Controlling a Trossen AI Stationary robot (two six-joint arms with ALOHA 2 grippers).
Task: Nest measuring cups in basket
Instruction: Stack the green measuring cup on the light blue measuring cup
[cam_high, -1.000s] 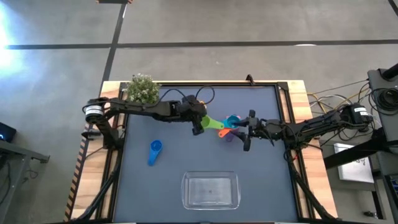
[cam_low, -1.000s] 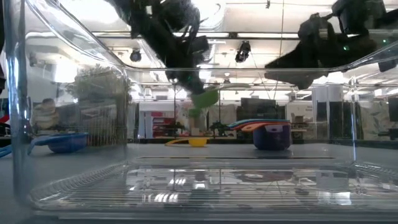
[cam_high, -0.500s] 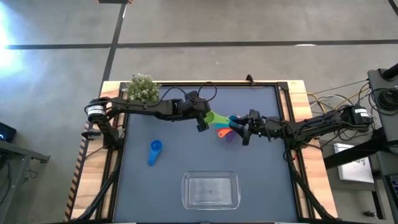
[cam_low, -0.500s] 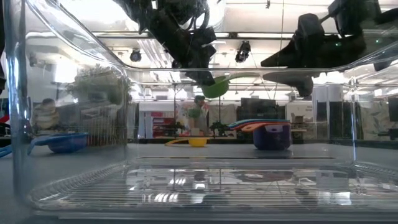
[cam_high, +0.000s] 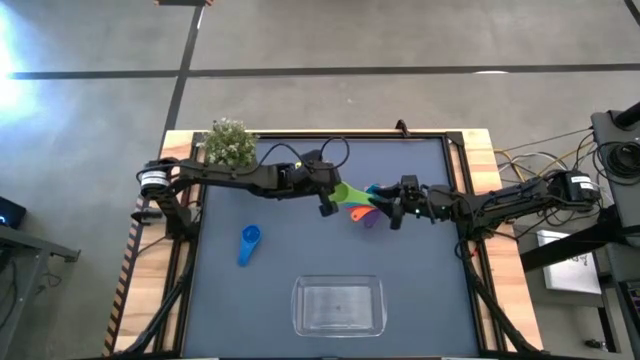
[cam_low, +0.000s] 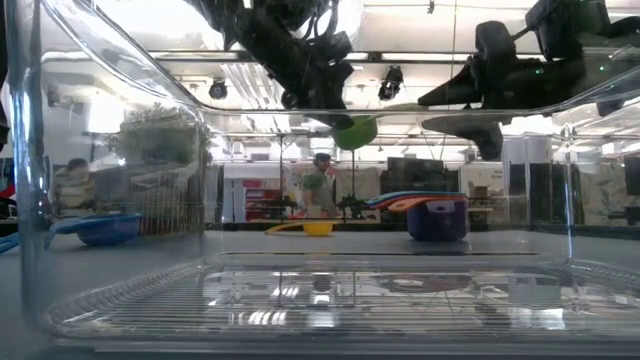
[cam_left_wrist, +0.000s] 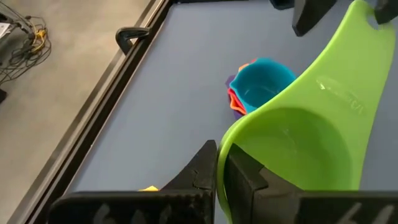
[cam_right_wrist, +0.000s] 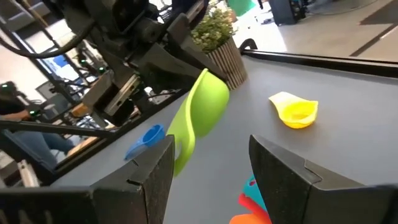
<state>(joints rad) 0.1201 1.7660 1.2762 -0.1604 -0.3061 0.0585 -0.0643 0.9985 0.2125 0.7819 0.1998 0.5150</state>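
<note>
My left gripper (cam_high: 325, 197) (cam_left_wrist: 219, 163) is shut on the green measuring cup (cam_high: 346, 192) (cam_low: 355, 131), held in the air above the table's middle. The cup's flat handle (cam_right_wrist: 181, 151) points at my right gripper (cam_high: 393, 207) (cam_right_wrist: 211, 149). That gripper is open, with its fingers on either side of the handle's free end. Below them a nested stack (cam_high: 370, 208) with the teal cup (cam_left_wrist: 264, 84) on top, over orange, red-pink and purple cups, stands on the table. The blue cup (cam_high: 248, 243) and the yellow cup (cam_right_wrist: 293, 111) lie apart. The clear basket (cam_high: 338, 305) sits near the table's front edge. My left gripper pinches the green cup's bowl rim (cam_left_wrist: 225, 149), one finger inside the bowl and one outside, opposite the handle. The fingers slant downward from the table's left. The cup is lifted clear, bowl opening up, handle stretched out toward the table's right.
A small potted plant (cam_high: 230, 143) stands at the far left corner. A raised dark frame (cam_left_wrist: 134, 43) borders the mat. In the low view the basket's clear wall (cam_low: 120, 200) fills the foreground. Bare mat lies between the basket and the stack.
My left gripper has moved toward the table's right and risen a little, carrying the green cup. The cup has stayed in much the same pose, handle toward my right gripper. My right gripper has shifted slightly toward the far edge and the cup.
</note>
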